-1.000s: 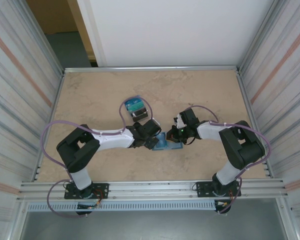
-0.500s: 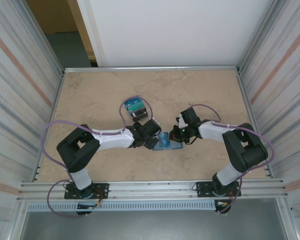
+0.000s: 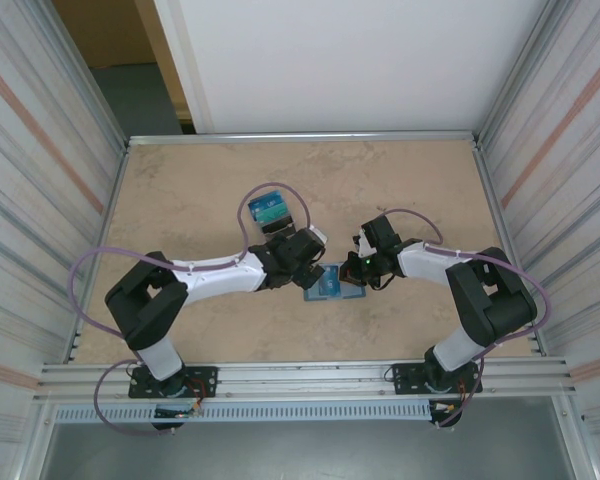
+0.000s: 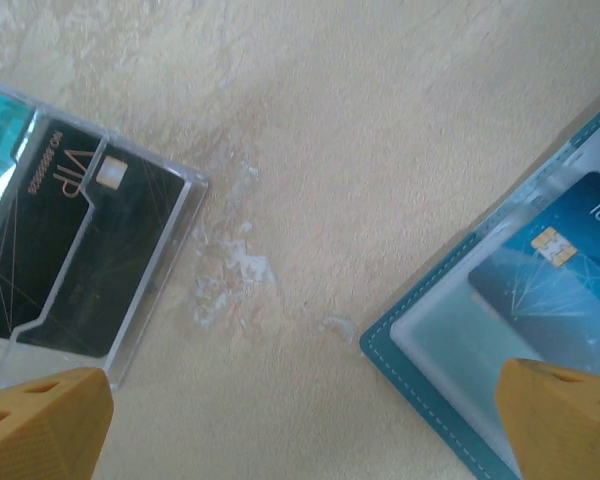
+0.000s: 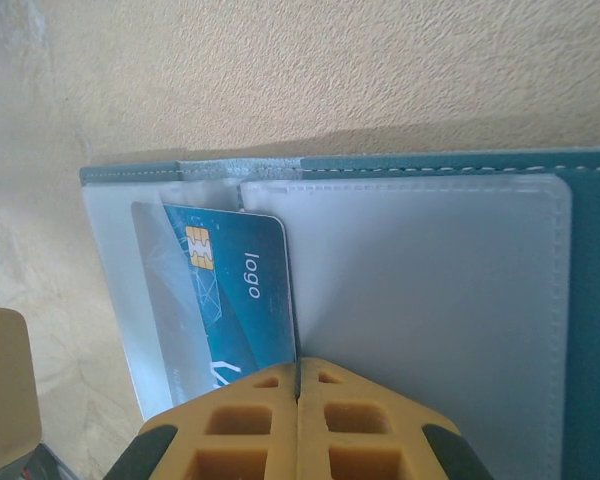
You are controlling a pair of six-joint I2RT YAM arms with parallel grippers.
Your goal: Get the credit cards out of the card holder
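**Blue card (image 5: 235, 290) seated in holder (image 5: 430, 300)**

The holder lies open under the right gripper (image 5: 299, 400); its jaws are pressed together, tips at the card's inner edge; a grip on it cannot be confirmed. The left gripper (image 4: 300, 415) gapes wide, empty, holder corner beneath one finger. Judged: card light, stiff, slick; take its exposed edge.

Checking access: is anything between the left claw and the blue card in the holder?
Nothing loose. The open left claw hovers at the edge of the card holder; the blue card lies partly under a clear pocket film, and the shut right claw sits over its end.
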